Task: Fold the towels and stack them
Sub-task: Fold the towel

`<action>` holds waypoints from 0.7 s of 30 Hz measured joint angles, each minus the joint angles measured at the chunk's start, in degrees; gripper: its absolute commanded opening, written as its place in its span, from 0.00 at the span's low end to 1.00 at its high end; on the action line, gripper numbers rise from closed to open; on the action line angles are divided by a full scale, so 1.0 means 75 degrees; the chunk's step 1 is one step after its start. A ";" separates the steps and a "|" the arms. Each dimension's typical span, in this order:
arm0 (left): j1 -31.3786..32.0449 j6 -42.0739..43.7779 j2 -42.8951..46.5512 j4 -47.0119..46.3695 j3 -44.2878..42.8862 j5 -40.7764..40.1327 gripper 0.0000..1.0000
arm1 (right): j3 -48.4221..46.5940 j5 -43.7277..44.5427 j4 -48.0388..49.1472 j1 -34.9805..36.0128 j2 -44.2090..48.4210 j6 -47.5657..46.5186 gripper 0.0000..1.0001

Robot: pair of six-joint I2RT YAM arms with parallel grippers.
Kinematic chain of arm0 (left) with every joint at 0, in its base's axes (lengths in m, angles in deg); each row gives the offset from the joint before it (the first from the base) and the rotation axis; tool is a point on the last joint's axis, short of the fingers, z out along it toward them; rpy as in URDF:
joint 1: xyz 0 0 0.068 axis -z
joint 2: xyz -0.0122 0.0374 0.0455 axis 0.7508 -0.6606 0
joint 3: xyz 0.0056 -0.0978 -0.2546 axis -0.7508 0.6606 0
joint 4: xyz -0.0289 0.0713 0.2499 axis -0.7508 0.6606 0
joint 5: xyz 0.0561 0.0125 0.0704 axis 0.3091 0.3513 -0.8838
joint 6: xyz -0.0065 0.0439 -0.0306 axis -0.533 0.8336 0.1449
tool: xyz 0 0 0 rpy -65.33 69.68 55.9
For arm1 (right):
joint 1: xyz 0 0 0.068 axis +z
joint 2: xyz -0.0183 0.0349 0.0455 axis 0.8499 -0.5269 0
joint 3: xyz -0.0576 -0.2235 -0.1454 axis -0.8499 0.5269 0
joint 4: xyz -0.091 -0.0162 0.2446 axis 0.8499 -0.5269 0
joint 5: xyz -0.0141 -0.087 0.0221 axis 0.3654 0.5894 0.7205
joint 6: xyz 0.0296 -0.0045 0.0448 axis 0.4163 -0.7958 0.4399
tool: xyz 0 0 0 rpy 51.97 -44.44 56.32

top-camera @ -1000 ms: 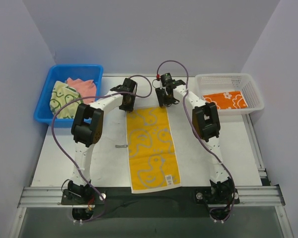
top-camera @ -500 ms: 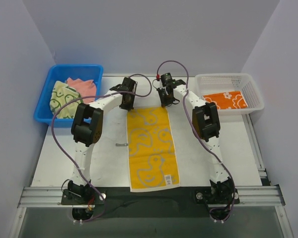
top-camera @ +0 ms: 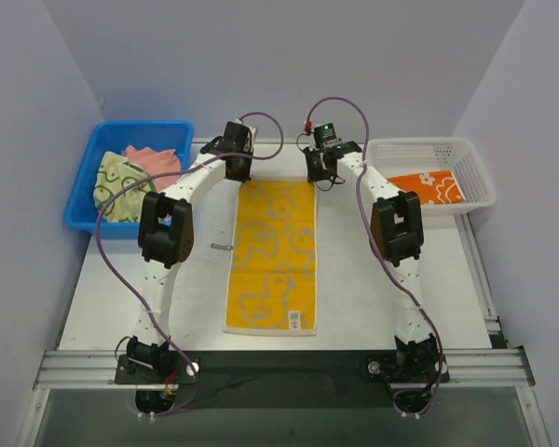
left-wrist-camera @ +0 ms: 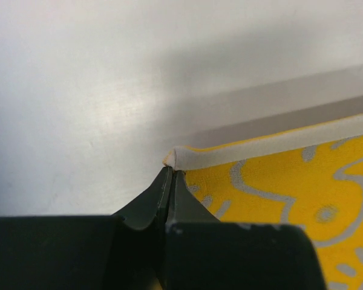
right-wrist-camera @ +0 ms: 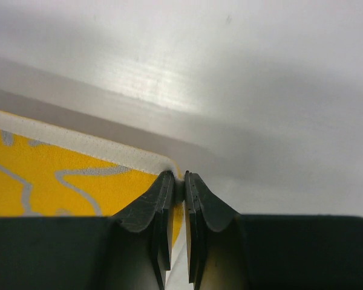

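A yellow duck-print towel [top-camera: 272, 253] lies spread lengthwise on the table's middle. My left gripper [top-camera: 237, 168] is shut on its far left corner, seen in the left wrist view [left-wrist-camera: 172, 172] with the towel [left-wrist-camera: 278, 181] to the right. My right gripper [top-camera: 319, 173] is shut on its far right corner, seen in the right wrist view [right-wrist-camera: 179, 181] with the towel [right-wrist-camera: 60, 181] to the left. An orange flowered towel [top-camera: 427, 187] lies folded in the white basket [top-camera: 429, 147]. A pale green duck towel [top-camera: 118, 185] and a salmon-pink towel [top-camera: 155, 161] lie crumpled in the blue bin [top-camera: 140, 131].
The blue bin stands at the far left, the white basket at the far right. A small grey scrap [top-camera: 222, 247] lies left of the yellow towel. The metal rail [top-camera: 279, 365] runs along the near edge.
Both grippers have moved away toward the back wall, pulling the yellow towel with them. The towel now lies straighter and its near edge has left the table's front edge.
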 measured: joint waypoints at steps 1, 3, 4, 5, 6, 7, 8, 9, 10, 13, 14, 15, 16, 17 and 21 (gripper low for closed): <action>-0.0009 0.0067 -0.0061 0.0012 -0.0297 -0.0009 0.00 | -0.0003 0.0003 0.0160 -0.0067 0.0090 0.0044 0.00; -0.0015 0.0189 -0.0224 0.0009 -0.0965 -0.0038 0.00 | 0.0000 -0.0003 0.0539 -0.0210 0.0262 0.0102 0.00; -0.0015 0.0239 -0.0283 -0.0009 -0.1262 -0.0058 0.00 | 0.0000 -0.0012 0.0737 -0.0286 0.0344 0.0128 0.00; -0.0012 0.0294 -0.0350 -0.0003 -0.1597 -0.0073 0.00 | 0.0000 -0.0020 0.0935 -0.0353 0.0420 0.0152 0.00; -0.0012 0.0344 -0.0405 -0.0006 -0.1880 -0.0085 0.00 | 0.0000 -0.0035 0.1137 -0.0408 0.0481 0.0163 0.00; -0.0012 0.0388 -0.0446 -0.0032 -0.2104 -0.0102 0.00 | 0.0000 -0.0041 0.1320 -0.0452 0.0539 0.0181 0.00; -0.0012 0.0414 -0.0460 -0.0052 -0.2282 -0.0114 0.00 | 0.0000 -0.0050 0.1478 -0.0487 0.0586 0.0192 0.00; -0.0012 0.0440 -0.0466 -0.0055 -0.2419 -0.0128 0.00 | 0.0000 -0.0050 0.1623 -0.0507 0.0635 0.0198 0.00; -0.0012 0.0460 -0.0466 -0.0070 -0.2498 -0.0149 0.00 | 0.0006 -0.0052 0.1708 -0.0513 0.0676 0.0195 0.00; -0.0015 0.0472 -0.0417 -0.0178 -0.2398 -0.0175 0.00 | 0.0484 -0.0111 0.2008 -0.0510 0.0997 0.0192 0.00; -0.0015 0.0466 -0.0356 -0.0204 -0.2200 -0.0166 0.00 | 0.0769 -0.0149 0.2139 -0.0504 0.1166 0.0198 0.00; -0.0012 0.0440 -0.0262 -0.0245 -0.1912 -0.0146 0.00 | 0.1122 -0.0201 0.2235 -0.0490 0.1373 0.0210 0.00; -0.0012 0.0408 -0.0134 -0.0271 -0.1565 -0.0090 0.00 | 0.1443 -0.0251 0.2261 -0.0469 0.1565 0.0221 0.00; -0.0009 0.0379 -0.0020 -0.0259 -0.1236 -0.0035 0.00 | 0.1757 -0.0294 0.2302 -0.0431 0.1757 0.0242 0.00; -0.0009 0.0131 0.0688 -0.0326 0.0350 0.0265 0.00 | 0.3025 -0.0332 0.2410 -0.0157 0.2567 0.0268 0.00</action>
